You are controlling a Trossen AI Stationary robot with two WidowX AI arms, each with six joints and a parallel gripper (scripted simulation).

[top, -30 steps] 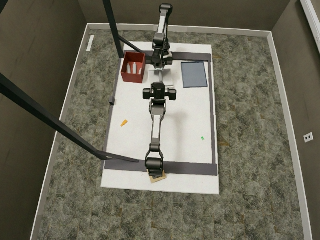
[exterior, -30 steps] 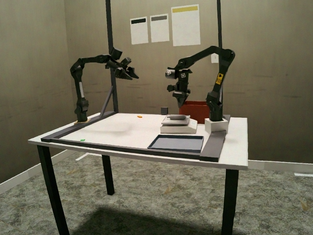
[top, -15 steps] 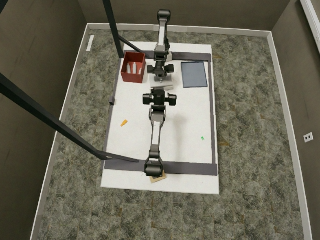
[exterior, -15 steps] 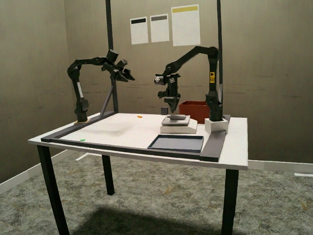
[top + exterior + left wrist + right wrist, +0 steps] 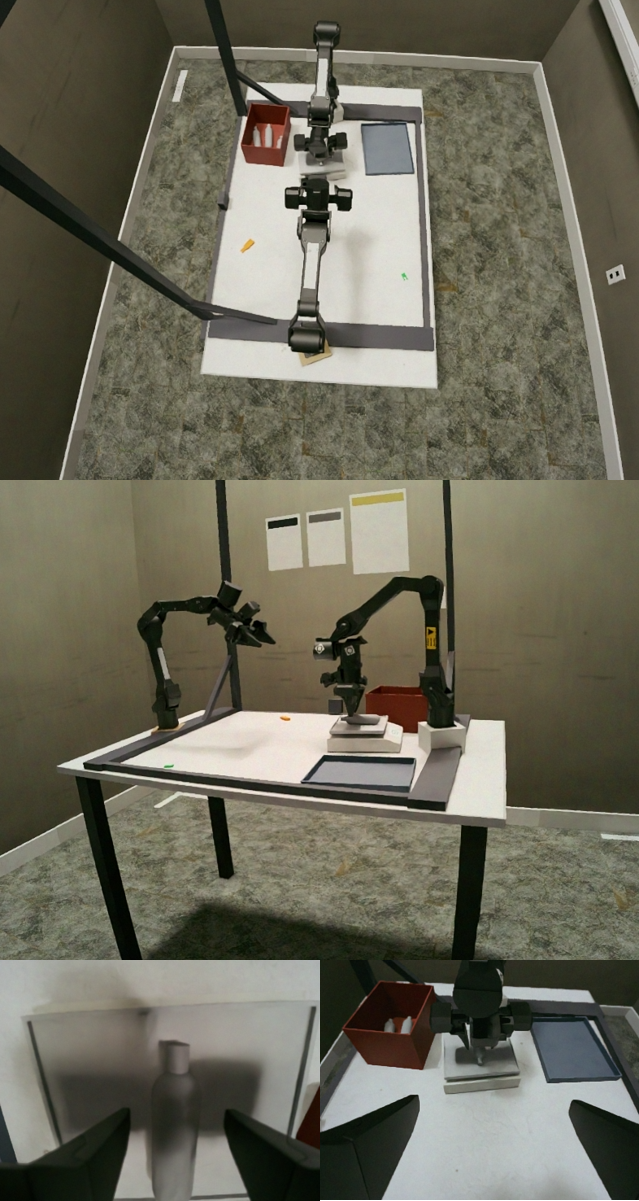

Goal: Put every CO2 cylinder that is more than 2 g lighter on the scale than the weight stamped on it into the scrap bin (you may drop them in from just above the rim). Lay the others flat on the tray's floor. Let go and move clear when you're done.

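A grey CO2 cylinder [image 5: 174, 1136] [image 5: 368, 719] [image 5: 479, 1057] lies on the pan of the white scale [image 5: 361, 744] [image 5: 483, 1085] [image 5: 102, 1042]. My left gripper [image 5: 177, 1116] [image 5: 353, 714] is partly open, low over the pan, one finger on each side of the cylinder, with gaps showing. The scale's readout and any stamp are hidden. Three cylinders are in the red scrap bin [image 5: 264, 155] [image 5: 396, 709] [image 5: 381, 1047]. The blue-grey tray [image 5: 388, 147] [image 5: 361, 771] [image 5: 575, 1050] holds nothing. My right gripper [image 5: 494, 1104] [image 5: 265, 641] is open and empty, high above the table.
The bin and the tray stand on opposite sides of the scale. The left arm's white base block [image 5: 441, 736] is behind the scale. An orange piece [image 5: 247, 245] [image 5: 284, 717] and a small green piece [image 5: 404, 276] [image 5: 168, 765] lie on the table. Dark rails edge the table.
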